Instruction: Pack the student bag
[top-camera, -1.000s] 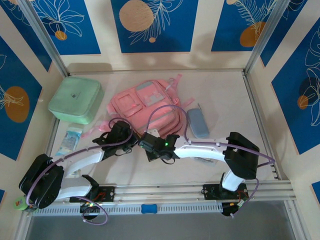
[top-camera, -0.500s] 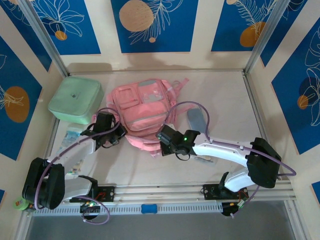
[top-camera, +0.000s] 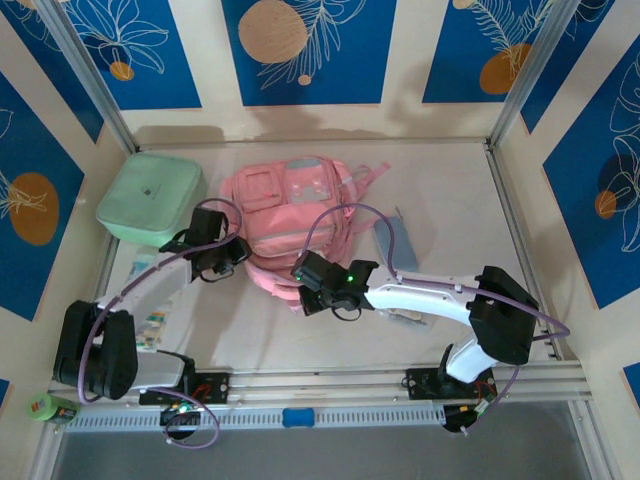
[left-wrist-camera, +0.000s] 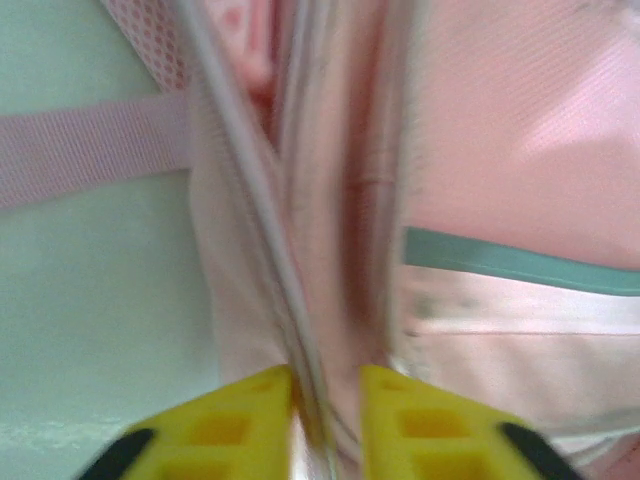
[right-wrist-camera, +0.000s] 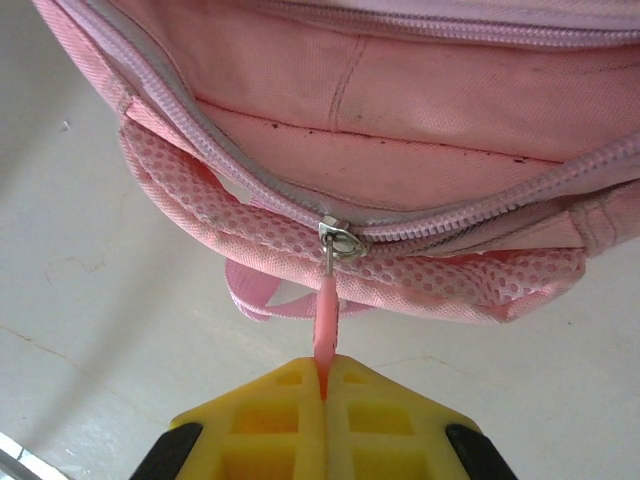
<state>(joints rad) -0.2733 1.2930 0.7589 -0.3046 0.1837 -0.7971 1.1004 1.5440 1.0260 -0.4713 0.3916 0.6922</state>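
Note:
The student bag (top-camera: 285, 205), a soft pink backpack, lies flat at mid-table with its straps toward the back. My right gripper (top-camera: 299, 287) sits at its near edge. In the right wrist view this gripper (right-wrist-camera: 325, 375) is shut on the pink zipper pull (right-wrist-camera: 323, 325), which hangs from the metal slider (right-wrist-camera: 340, 240) on the bag's (right-wrist-camera: 400, 90) zip. My left gripper (top-camera: 236, 256) is at the bag's left side. In the left wrist view its jaws (left-wrist-camera: 327, 400) stand slightly apart, with a seam of the bag (left-wrist-camera: 500, 150) running between them.
A mint-green lidded box (top-camera: 152, 198) stands at the back left. A grey-blue pencil case (top-camera: 397, 240) lies right of the bag, crossed by a purple cable. Small packets (top-camera: 140, 300) lie near the left edge. A metal rail (top-camera: 330, 385) runs along the near edge.
The bag has turned. My right gripper stayed in place with the zipper pull. My left gripper's jaws, shut before, have parted.

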